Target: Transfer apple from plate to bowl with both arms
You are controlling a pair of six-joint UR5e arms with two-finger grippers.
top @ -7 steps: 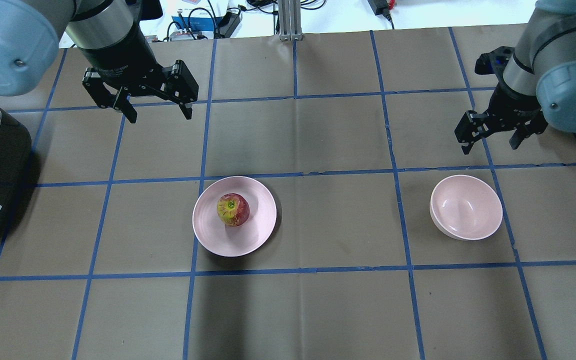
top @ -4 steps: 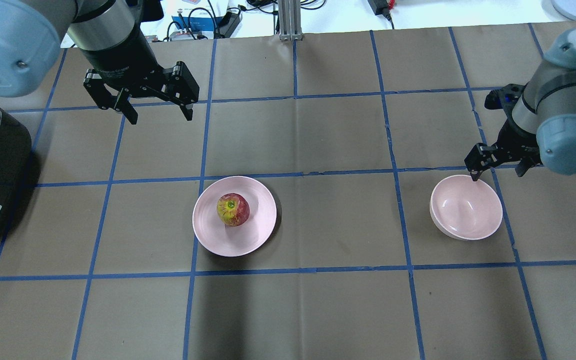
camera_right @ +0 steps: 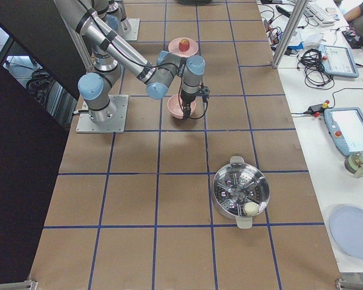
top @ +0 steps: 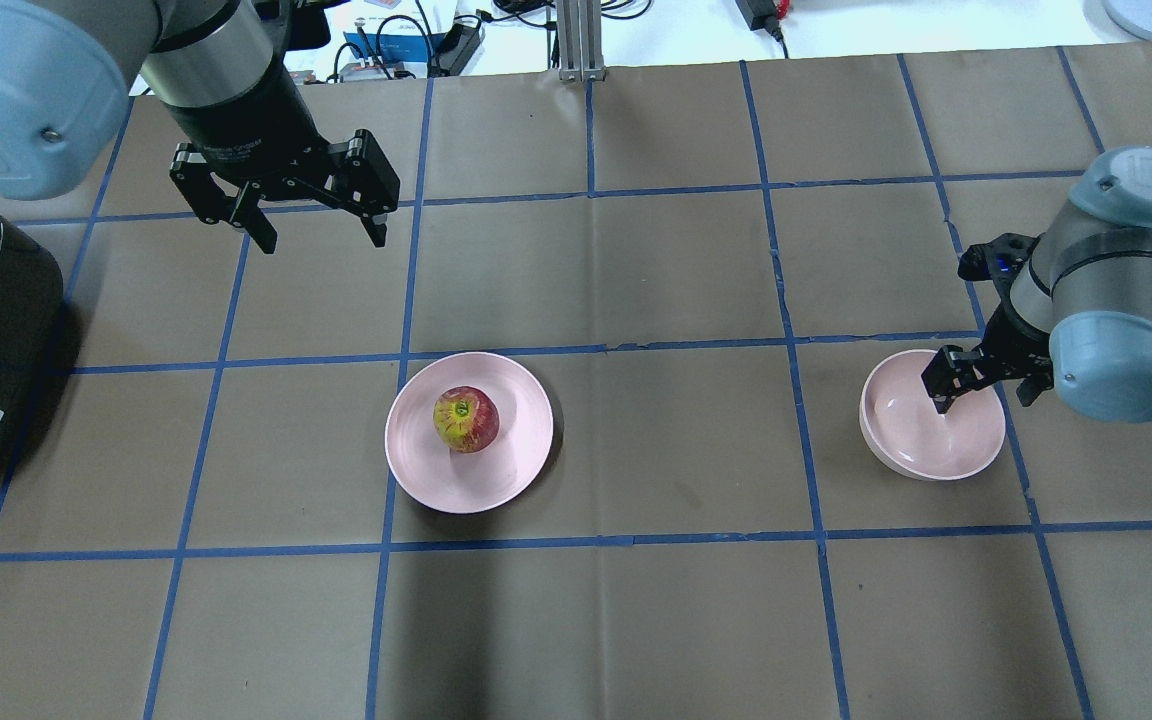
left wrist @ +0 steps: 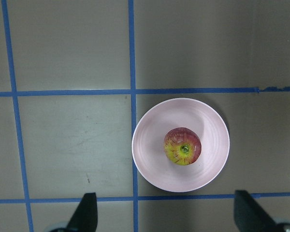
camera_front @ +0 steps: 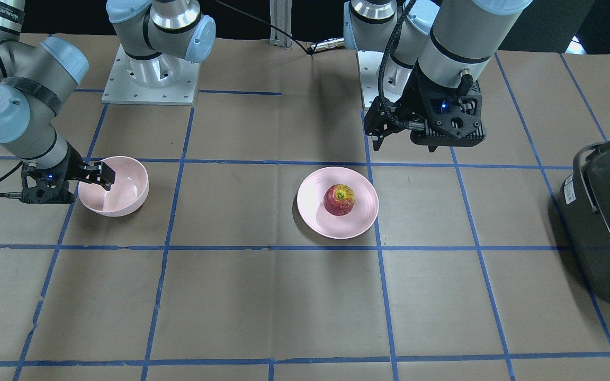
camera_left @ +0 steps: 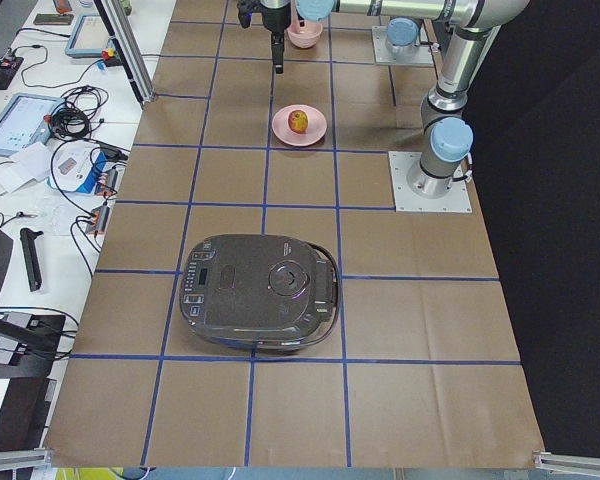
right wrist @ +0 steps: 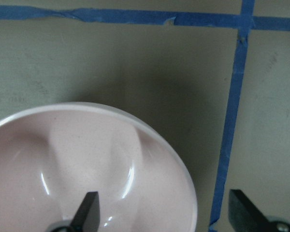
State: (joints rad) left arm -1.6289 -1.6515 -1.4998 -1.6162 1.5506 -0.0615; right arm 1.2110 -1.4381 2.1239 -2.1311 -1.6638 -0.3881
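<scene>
While straddling the wall of the bowl (top: 921, 455) with jaws spread wide, one finger dipped inside and the other outside the rim, leaves the right gripper (top: 983, 392) very little margin. Expect a shoved or tipped bowl from any sideways drift before closing. Expect a slipping hold from a pinch taken too shallow on that glossy wall. Cannot tell whether touching the bowl yet.

Note the apple (top: 466, 420) resting on the plate (top: 501, 485), slightly off centre, stem up. Note the left gripper (top: 321, 238) hanging high and well apart from it, jaws spread, holding nothing. Watch for a round, glossy fruit rolling aside under an off-centre descent, or squirting out from between closing fingers. Beware also of crossing paths if carrying bowl and apple toward each other.
</scene>
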